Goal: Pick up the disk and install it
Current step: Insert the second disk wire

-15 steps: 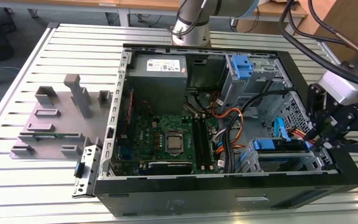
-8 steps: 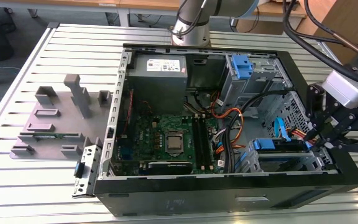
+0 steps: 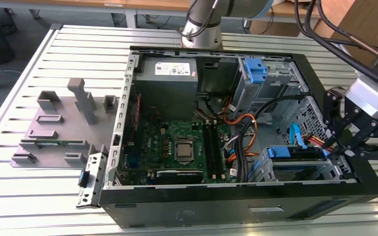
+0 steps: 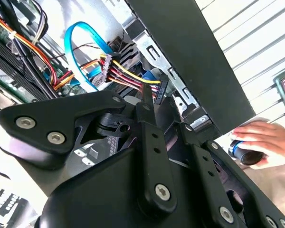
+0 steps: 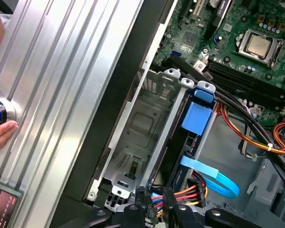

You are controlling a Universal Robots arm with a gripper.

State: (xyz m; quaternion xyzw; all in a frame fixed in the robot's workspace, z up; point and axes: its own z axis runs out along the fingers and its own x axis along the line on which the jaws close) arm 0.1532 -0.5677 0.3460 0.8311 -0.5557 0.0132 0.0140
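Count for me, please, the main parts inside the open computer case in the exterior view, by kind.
Grey power supply box: 1
Green motherboard: 1
Blue plastic brackets: 2
Blue flat cable: 1
Total: 5

Your exterior view looks down from high above and from some distance, so you see the whole open computer case (image 3: 241, 123) lying on the slatted table (image 3: 57, 59), with the arm's base at the table's far edge.

Both wrist views sit very close to the case, at its edge on the exterior view's right. The first wrist view faces down into the drive cage (image 5: 147, 137) and across to the motherboard (image 5: 237, 42). The second wrist view looks past the gripper's own black links (image 4: 152, 156) at the case wall.

Both wrist views share the blue cable (image 4: 80, 52) (image 5: 213, 178) and the coloured power wires (image 4: 128, 73) (image 5: 180, 197); the exterior view shows them too (image 3: 295, 136).
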